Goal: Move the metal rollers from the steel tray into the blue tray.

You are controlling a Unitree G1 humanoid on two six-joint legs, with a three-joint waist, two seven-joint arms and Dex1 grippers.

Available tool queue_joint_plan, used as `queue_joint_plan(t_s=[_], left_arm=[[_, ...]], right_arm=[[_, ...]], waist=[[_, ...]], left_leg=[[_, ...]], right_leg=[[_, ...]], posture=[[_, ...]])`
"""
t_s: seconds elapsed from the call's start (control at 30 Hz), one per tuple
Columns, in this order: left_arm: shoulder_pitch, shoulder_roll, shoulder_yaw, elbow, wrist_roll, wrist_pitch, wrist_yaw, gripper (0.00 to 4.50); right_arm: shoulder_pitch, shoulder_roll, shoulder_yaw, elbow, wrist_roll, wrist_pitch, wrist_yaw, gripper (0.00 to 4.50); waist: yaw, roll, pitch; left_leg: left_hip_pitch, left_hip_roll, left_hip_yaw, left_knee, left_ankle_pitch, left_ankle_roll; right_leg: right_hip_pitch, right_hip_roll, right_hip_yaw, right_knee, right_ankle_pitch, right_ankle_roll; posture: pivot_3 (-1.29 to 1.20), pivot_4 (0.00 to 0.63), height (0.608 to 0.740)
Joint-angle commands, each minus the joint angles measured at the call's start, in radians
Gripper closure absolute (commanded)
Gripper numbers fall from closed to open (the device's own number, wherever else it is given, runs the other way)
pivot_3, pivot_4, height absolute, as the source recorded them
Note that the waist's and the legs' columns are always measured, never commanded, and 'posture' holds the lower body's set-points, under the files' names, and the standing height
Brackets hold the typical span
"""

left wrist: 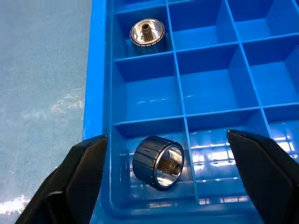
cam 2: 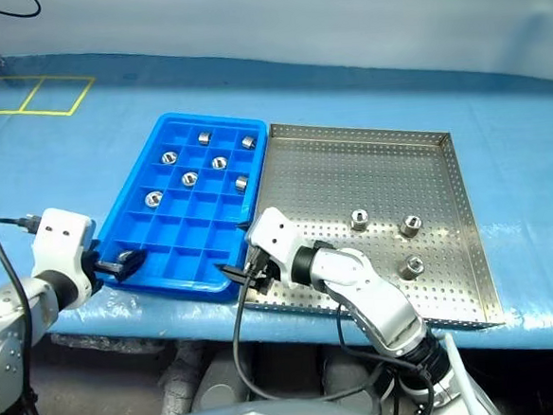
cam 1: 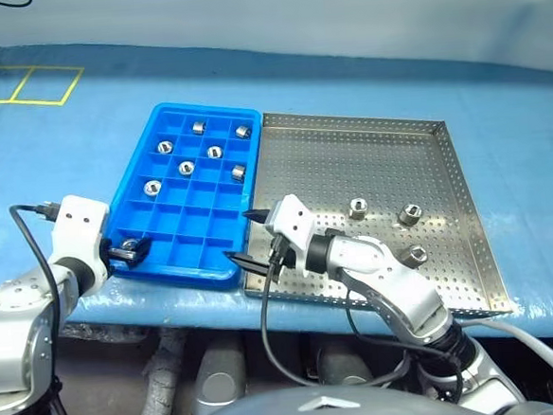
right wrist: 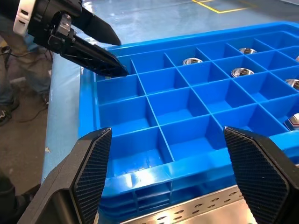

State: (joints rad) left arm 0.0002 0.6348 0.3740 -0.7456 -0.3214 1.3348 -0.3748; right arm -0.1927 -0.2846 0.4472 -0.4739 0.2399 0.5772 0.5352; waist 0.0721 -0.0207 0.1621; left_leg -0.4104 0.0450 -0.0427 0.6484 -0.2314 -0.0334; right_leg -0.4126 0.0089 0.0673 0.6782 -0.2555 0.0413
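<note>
Left gripper [left wrist: 161, 186]: spread wide over the blue tray's near left corner cell; nothing is gripped.
Freed roller [left wrist: 158, 162]: lies on its side in that corner cell, between the fingers and apart from both.
Right gripper [cam 1: 251, 236]: held wide and empty at the blue tray's near right corner.
Blue tray [cam 1: 218, 257]: seven more rollers [cam 1: 186, 167] seem to be spread over its far half.
Steel tray [cam 1: 469, 251]: three rollers [cam 1: 410, 214] are left around its middle and right of centre.

Blue-sheeted table [cam 1: 81, 126] — blue tray [cam 1: 131, 184] touching steel tray [cam 1: 448, 214]; yellow tape [cam 1: 23, 86].
</note>
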Motion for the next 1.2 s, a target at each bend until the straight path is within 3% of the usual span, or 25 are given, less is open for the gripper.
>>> queue_joint_plan(t_s=[0.03, 0.13, 0.23, 0.5, 0.67, 0.97, 1.2], left_arm=[[-0.067, -0.015, -0.025, 0.025, -0.014, -0.172, -0.034, 0.01], [-0.134, -0.027, -0.16, 0.099, -0.005, -0.406, -0.117, 0.01], [-0.205, -0.055, -0.29, 0.185, -0.009, -0.532, -0.195, 0.01], [-0.469, -0.136, -0.557, 0.498, -0.016, -0.693, -0.442, 0.01], [-0.651, -0.221, -0.688, 0.76, 0.06, -0.794, -0.531, 0.01], [-0.888, -0.434, -0.796, 1.199, 0.202, -0.944, -0.564, 0.01], [-0.96, -0.518, -0.831, 1.41, 0.311, -1.025, -0.554, 0.01]], right_arm=[[0.021, -0.002, -0.035, -0.073, -0.001, -0.001, -0.027, 0.45], [0.079, -0.032, -0.077, -0.131, 0.004, 0.012, -0.051, 0.45], [0.142, -0.067, -0.12, -0.192, 0.011, 0.032, -0.068, 0.45], [0.379, -0.164, -0.311, -0.395, 0.033, 0.096, -0.123, 0.45], [0.5, -0.18, -0.373, -0.471, 0.03, 0.115, -0.158, 0.45], [0.546, -0.136, -0.358, -0.501, 0.006, 0.118, -0.243, 0.45], [0.546, -0.123, -0.345, -0.505, -0.006, 0.112, -0.277, 0.45]], waist=[[0.003, 0.0, 0.0], [0.001, 0.0, 0.0], [-0.01, 0.0, 0.0], [-0.075, 0.0, 0.0], [-0.122, 0.001, 0.0], [-0.189, 0.001, -0.001], [-0.232, 0.001, 0.0]], left_leg=[[0.0, 0.0, 0.0, 0.0, 0.0, 0.0], [-0.001, -0.001, 0.0, 0.001, 0.0, 0.0], [-0.001, -0.002, 0.003, 0.001, 0.0, 0.0], [-0.001, -0.001, 0.002, 0.001, 0.0, 0.001], [-0.001, -0.001, 0.003, 0.003, 0.0, 0.001], [-0.002, -0.002, 0.004, 0.007, -0.001, 0.002], [-0.002, -0.002, 0.005, 0.007, -0.002, 0.003]], right_leg=[[0.0, 0.0, 0.0, 0.0, 0.0, 0.0], [0.0, -0.001, 0.0, -0.001, 0.0, -0.001], [0.001, -0.002, 0.002, -0.002, 0.0, -0.002], [0.0, 0.0, 0.002, -0.002, 0.003, 0.004], [0.001, 0.001, 0.003, -0.001, 0.003, 0.005], [0.001, 0.001, 0.006, -0.001, 0.004, 0.009], [0.001, 0.002, 0.007, -0.001, 0.004, 0.009]], posture=[[0.17, 0.15, 0.74], [0.13, 0.15, 0.74], [0.08, 0.15, 0.74], [-0.06, 0.15, 0.74], [-0.15, 0.15, 0.74], [-0.23, 0.15, 0.74], [-0.26, 0.15, 0.74]])
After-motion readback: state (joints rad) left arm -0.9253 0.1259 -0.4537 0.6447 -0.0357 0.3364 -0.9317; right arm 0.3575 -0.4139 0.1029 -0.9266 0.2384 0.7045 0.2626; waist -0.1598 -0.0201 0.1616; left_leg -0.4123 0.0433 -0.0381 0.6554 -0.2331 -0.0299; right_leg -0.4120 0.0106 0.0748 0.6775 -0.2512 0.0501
